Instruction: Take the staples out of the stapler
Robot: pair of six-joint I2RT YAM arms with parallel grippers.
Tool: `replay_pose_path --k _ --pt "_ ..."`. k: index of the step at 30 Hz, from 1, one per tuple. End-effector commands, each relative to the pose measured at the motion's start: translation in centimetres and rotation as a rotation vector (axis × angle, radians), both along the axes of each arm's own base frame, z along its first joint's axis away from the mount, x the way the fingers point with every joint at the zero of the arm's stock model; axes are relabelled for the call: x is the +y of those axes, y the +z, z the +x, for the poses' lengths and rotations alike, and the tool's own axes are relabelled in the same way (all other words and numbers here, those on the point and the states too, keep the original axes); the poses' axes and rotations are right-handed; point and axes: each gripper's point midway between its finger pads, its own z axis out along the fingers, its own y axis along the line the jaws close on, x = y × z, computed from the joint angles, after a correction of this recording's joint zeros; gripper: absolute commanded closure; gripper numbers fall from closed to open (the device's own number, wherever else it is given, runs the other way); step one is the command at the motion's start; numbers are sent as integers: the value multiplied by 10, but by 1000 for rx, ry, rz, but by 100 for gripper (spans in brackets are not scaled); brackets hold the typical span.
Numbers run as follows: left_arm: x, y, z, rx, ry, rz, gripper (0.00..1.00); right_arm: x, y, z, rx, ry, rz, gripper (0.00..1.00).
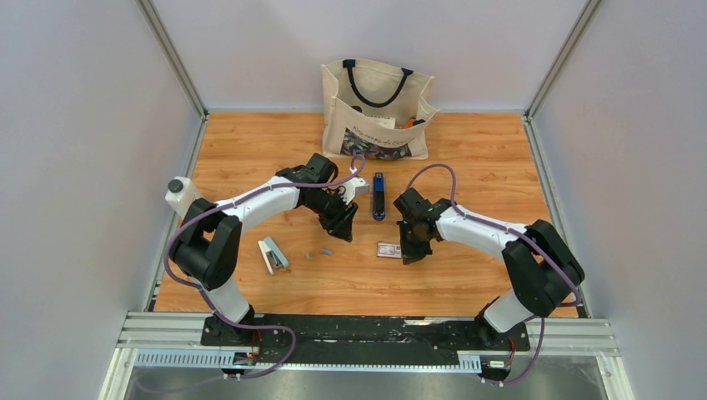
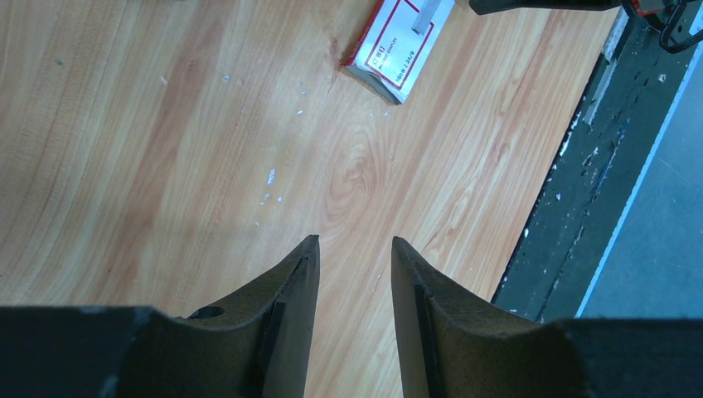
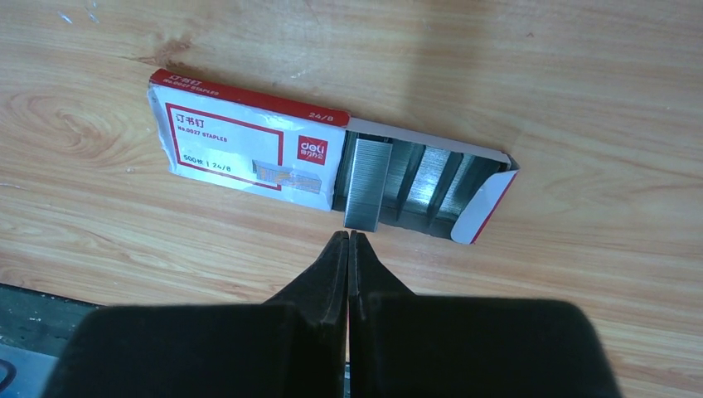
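Note:
The dark blue stapler (image 1: 378,197) lies closed on the table between the two arms, touched by neither. Two tiny grey staples (image 1: 327,251) lie on the wood left of the red-and-white box (image 1: 388,250). My left gripper (image 1: 345,233) is open and empty; in the left wrist view (image 2: 352,240) only bare wood shows between its fingers. My right gripper (image 1: 408,255) is shut, and in the right wrist view (image 3: 349,235) its tips sit just in front of a silvery staple strip (image 3: 367,184) that rests on the box's open tray (image 3: 431,178).
A pale grey-blue and white stapler (image 1: 271,254) lies at the left. A canvas tote bag (image 1: 377,110) stands at the back. The box (image 2: 398,46) shows at the top of the left wrist view. The table's dark front rail (image 2: 597,174) is near.

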Motion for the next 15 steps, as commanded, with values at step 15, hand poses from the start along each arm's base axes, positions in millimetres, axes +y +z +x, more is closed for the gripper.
replay_pose_path --k 15 --pt "-6 22 4 -64 -39 -52 54 11 11 34 -121 13 23 100"
